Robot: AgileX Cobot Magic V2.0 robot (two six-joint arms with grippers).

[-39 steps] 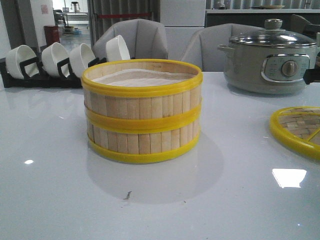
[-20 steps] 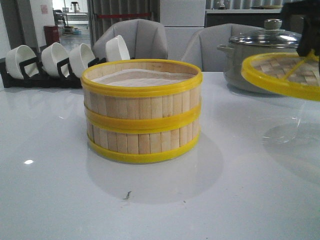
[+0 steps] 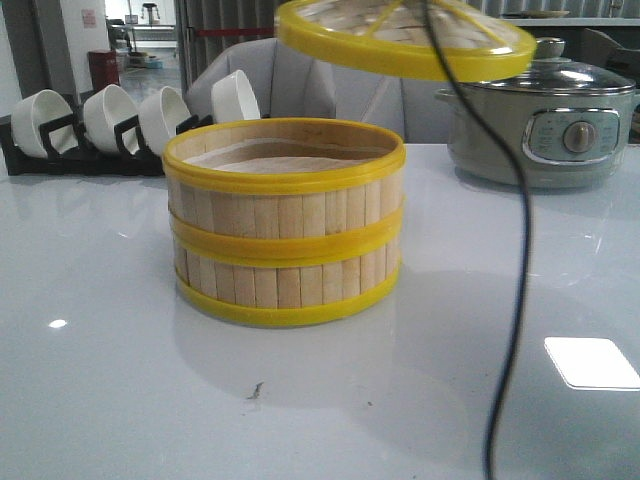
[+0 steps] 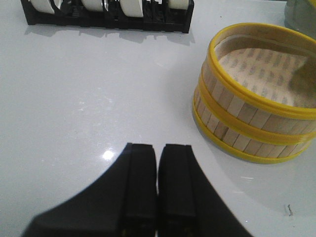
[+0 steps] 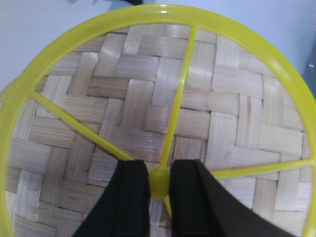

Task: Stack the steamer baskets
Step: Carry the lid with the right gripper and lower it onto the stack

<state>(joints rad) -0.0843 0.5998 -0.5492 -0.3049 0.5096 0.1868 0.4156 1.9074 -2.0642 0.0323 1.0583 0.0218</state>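
Note:
Two steamer baskets stand stacked in the middle of the table, the upper one [image 3: 285, 185] sitting squarely on the lower one [image 3: 285, 282]; both have bamboo slats, yellow rims and a white liner [image 4: 261, 69]. A flat woven lid [image 3: 405, 35] with a yellow rim hangs tilted in the air above the stack, a little to its right. My right gripper [image 5: 159, 183] is shut on the lid's yellow knob [image 5: 159, 177]. My left gripper [image 4: 157, 158] is shut with nothing in it, high over the table beside the stacked baskets [image 4: 247, 118].
A black rack of white bowls [image 3: 100, 122] stands at the back left. A grey electric pot [image 3: 545, 120] with a glass lid is at the back right. A black cable [image 3: 522, 250] hangs down in front of the right side. Grey chairs stand behind the table.
The lid has left the table at the right and risen, then travelled left; it now hangs over the stacked baskets. The baskets and left gripper have not moved.

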